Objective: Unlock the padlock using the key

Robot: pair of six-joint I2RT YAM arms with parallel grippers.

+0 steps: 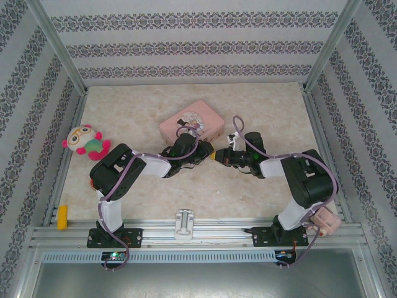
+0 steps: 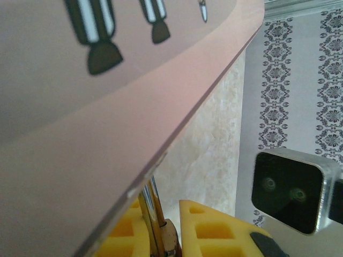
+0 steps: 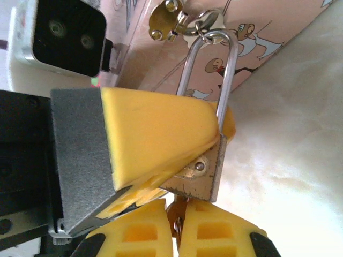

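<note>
The brass padlock (image 3: 206, 171) hangs with its silver shackle (image 3: 214, 69) through the hasp ring (image 3: 203, 24) of the pink tin (image 1: 191, 121). My left gripper (image 1: 205, 153) is shut on the padlock's body, and its yellow pads (image 3: 155, 128) squeeze the body from both sides. From below, my right gripper (image 3: 177, 235) is shut on the key (image 3: 177, 218), a dark sliver that meets the padlock's underside. In the left wrist view the padlock's edge (image 2: 155, 224) stands between the left gripper (image 2: 161, 219) fingers, under the tin's lid (image 2: 107, 107).
A plush toy (image 1: 85, 141) lies at the left of the table. A yellow block (image 1: 62, 217) and a white fixture (image 1: 185, 223) sit on the front rail. Patterned walls close in on three sides. The right wrist camera (image 2: 292, 190) hangs close to my left gripper.
</note>
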